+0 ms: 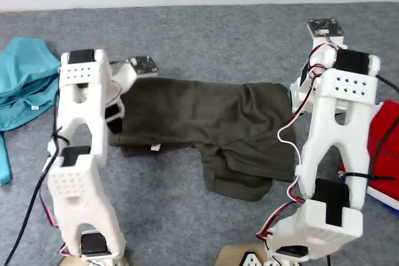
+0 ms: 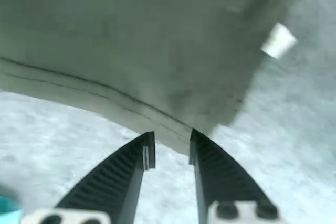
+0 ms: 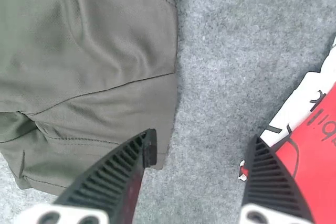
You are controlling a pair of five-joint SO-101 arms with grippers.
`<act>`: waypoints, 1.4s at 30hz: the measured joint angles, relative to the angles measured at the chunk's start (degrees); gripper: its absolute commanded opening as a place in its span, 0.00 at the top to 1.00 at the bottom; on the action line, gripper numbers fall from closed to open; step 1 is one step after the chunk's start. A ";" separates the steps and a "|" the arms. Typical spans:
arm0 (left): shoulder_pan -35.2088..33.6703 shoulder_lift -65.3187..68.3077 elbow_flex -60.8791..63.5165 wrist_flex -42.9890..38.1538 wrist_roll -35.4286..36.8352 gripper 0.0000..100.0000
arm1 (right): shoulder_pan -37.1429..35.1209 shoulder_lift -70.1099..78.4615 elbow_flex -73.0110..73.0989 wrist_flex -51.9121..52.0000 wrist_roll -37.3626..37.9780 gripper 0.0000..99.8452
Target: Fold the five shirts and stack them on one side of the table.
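Now we see the olive shirt lying rumpled mid-table. Our left gripper sits at its hem, jaws narrowly apart, holding nothing. Our right gripper gapes wide between that shirt's edge and the red shirt. A teal shirt lies beyond the left arm.

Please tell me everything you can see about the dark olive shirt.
The olive shirt looks like thin matte fabric, with stitched hems and a small white tag. It lies rumpled and partly folded over itself in the middle of the grey table, between the arms. The left gripper is at one hem, and the right gripper is open at the opposite edge.
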 measured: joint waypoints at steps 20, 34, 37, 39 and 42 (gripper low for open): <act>0.00 4.22 3.52 -2.11 -2.73 0.88 | 0.00 0.00 0.00 0.00 0.00 0.73; 0.00 -1.93 10.73 -1.23 -4.48 0.88 | -3.43 0.00 0.00 0.00 0.00 0.73; 0.00 -1.93 12.22 -5.01 -4.48 0.88 | -3.16 0.00 0.00 0.00 0.00 0.73; 0.00 -1.93 12.22 -7.21 -4.48 0.88 | -3.16 0.00 0.00 0.00 0.00 0.73; 0.00 -1.05 12.22 -9.85 -4.75 0.88 | -3.25 0.00 0.00 0.00 0.00 0.73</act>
